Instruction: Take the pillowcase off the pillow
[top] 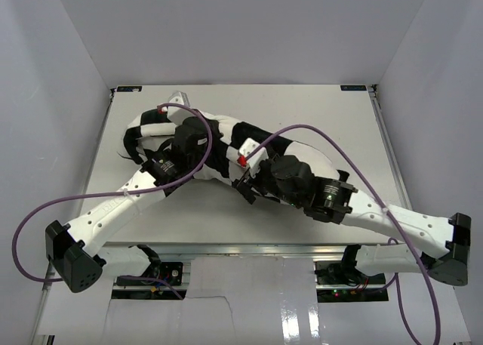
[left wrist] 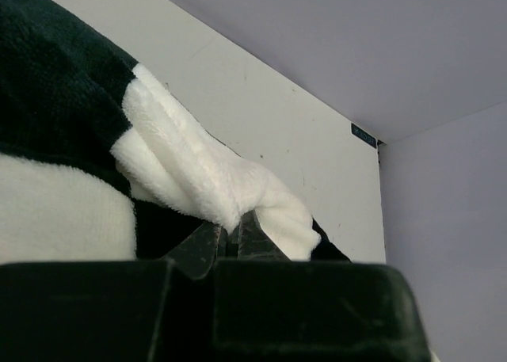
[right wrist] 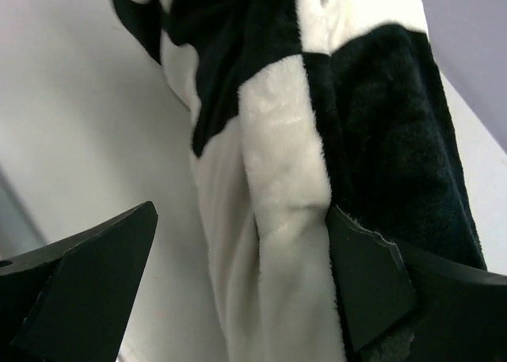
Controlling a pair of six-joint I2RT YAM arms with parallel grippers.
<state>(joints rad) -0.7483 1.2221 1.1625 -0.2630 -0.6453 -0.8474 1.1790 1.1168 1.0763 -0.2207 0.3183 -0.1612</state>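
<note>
The black-and-white checkered pillowcase (top: 226, 137) is held up, bunched, over the middle of the table. My left gripper (top: 175, 107) is near its middle. In the left wrist view, that left gripper (left wrist: 230, 235) is shut on a plush white fold of the pillowcase (left wrist: 198, 172). My right gripper (top: 240, 167) is at the cover's near edge, open. In the right wrist view, the right gripper (right wrist: 242, 219) straddles a white edge of the pillowcase (right wrist: 285, 180), one finger (right wrist: 372, 275) touching it. A smoother white strip (right wrist: 218, 243) lies beside that edge. I cannot tell whether it is the pillow, which is otherwise hidden inside.
The white table (top: 226, 217) is enclosed by grey walls on three sides. Purple cables (top: 355, 164) loop over both arms and above the fabric. A small blue label (left wrist: 364, 135) marks the table's far corner.
</note>
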